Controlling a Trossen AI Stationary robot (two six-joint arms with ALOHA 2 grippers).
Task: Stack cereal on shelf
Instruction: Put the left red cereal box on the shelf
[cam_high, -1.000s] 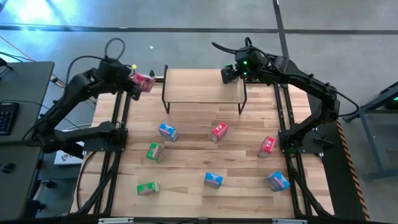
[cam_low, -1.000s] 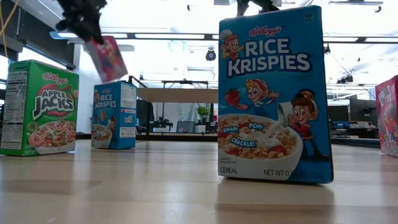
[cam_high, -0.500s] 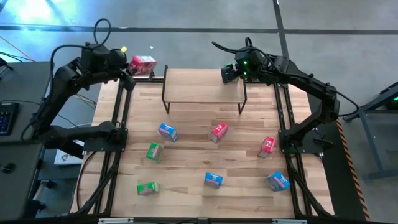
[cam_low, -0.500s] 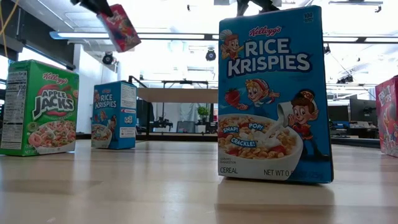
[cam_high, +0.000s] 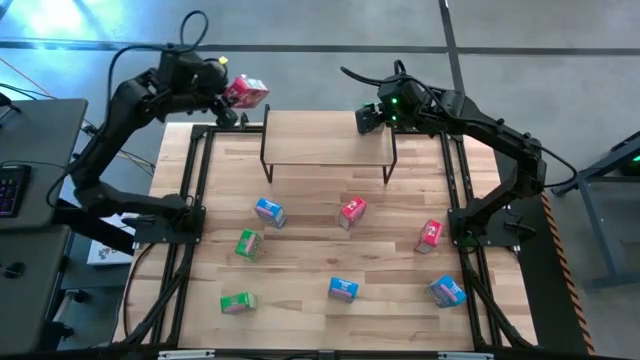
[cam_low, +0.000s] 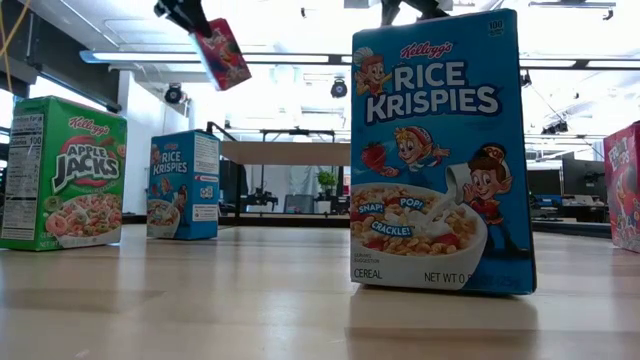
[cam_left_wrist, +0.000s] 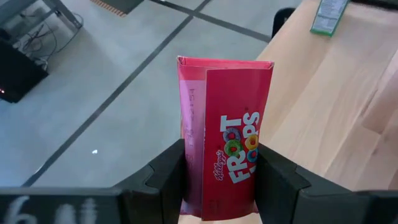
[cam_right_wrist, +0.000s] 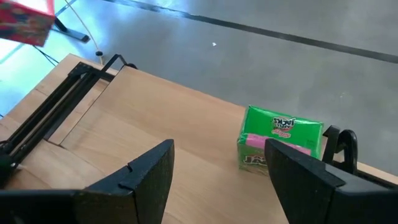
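A red-pink rectangular cardboard Froot Loops box (cam_left_wrist: 225, 137) is pinched between the dark fingers of the left gripper (cam_high: 222, 96), raised at the high view's upper left, beside the light-wood plank shelf on black metal legs (cam_high: 328, 138). The right gripper (cam_right_wrist: 217, 180) is held spread over the shelf, where a green cardboard box (cam_right_wrist: 280, 138) rests.

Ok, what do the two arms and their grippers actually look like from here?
Both arms are dark, near-black jointed links. The left arm carries a looping black cable above its wrist; the right arm has a similar cable loop and a green light glowing near its wrist. The left gripper and right gripper each have two broad, matte black, angular fingers. No markings are legible.
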